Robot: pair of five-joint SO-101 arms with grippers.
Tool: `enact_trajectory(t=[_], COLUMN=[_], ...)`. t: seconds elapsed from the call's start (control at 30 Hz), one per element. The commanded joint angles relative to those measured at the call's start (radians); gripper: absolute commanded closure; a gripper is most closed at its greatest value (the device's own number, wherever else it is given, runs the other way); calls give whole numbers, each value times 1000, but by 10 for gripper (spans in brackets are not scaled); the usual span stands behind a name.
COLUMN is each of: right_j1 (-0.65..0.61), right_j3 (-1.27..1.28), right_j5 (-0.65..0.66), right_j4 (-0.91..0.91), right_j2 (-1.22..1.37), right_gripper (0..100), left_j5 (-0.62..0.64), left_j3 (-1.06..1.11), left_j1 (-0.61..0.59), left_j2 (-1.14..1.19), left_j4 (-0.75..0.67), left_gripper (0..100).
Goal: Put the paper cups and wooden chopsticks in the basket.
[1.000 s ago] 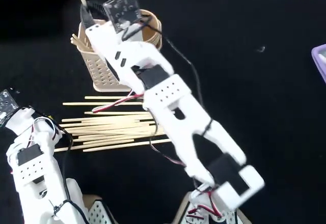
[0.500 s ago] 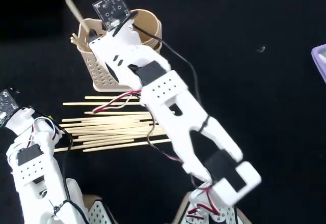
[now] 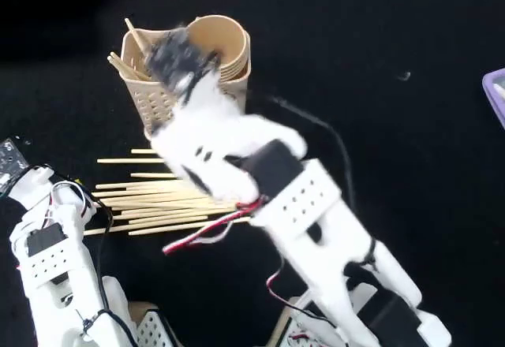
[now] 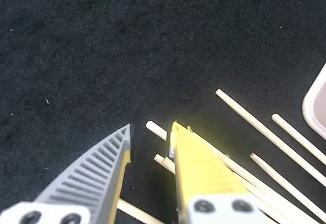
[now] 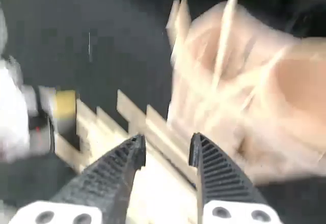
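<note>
The left arm (image 3: 47, 260) is seen at the lower left of the black desk (image 3: 410, 150). Its end effector (image 4: 150, 127) is held with the grey and yellow fingers apart, over the ends of the loose wooden chopsticks (image 3: 158, 199). These are pale, thin sticks, laid roughly parallel in a loose pile on the desk. Just behind the pile the basket (image 3: 158, 106) is stood upright, beige and perforated. A few more chopsticks (image 3: 126, 63) are leaned in its left part, and brown paper cups (image 3: 225, 43) are nested in a stack in its right part. The right arm (image 3: 300, 205) is stretched across the basket's front. Its end effector (image 5: 167, 140) is shown with the dark fingers apart and, as far as the blurred view allows, empty.
</note>
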Motion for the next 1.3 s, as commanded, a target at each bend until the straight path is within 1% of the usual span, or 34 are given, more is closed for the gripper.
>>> enact_trajectory(t=[0.0, 0.1, 0.17, 0.27, 0.37, 0.5, 0.63, 0.7, 0.8, 0.83, 1.1, 1.2, 1.27], right_j1=[-20, -54, -97, -164, -178, -152, -150, -150, -150, -150, -149, -126, -101], right_j3=[231, 450, 547, 591, 556, 447, 383, 361, 343, 343, 348, 358, 374], right_j5=[109, 161, 167, 167, 169, 169, 169, 169, 170, 170, 170, 170, 204], right_j4=[-21, -190, -302, -410, -459, -462, -394, -344, -285, -270, -144, -183, -244], right_j2=[-19, 22, 56, 142, 277, 447, 489, 473, 418, 390, 128, 88, 111], right_gripper=[839, 838, 838, 838, 838, 838, 845, 877, 973, 992, 988, 985, 955], left_j5=[5, 5, 6, 6, 5, 5, 5, 5, 5, 5, 5, 5, 5], left_j3=[-10, -10, -10, -10, -10, -10, -10, -10, -10, -10, -10, -10, -10], left_j1=[2, 2, 4, 4, 4, 4, 2, 2, 2, 2, 2, 2, 2], left_j2=[-21, -21, -21, -21, -21, -21, -21, -21, -21, -21, -21, -21, -21], left_j4=[-17, -17, -17, -17, -17, -17, -17, -17, -17, -17, -17, -17, -17], left_gripper=[863, 863, 863, 863, 863, 863, 863, 863, 863, 863, 863, 863, 863])
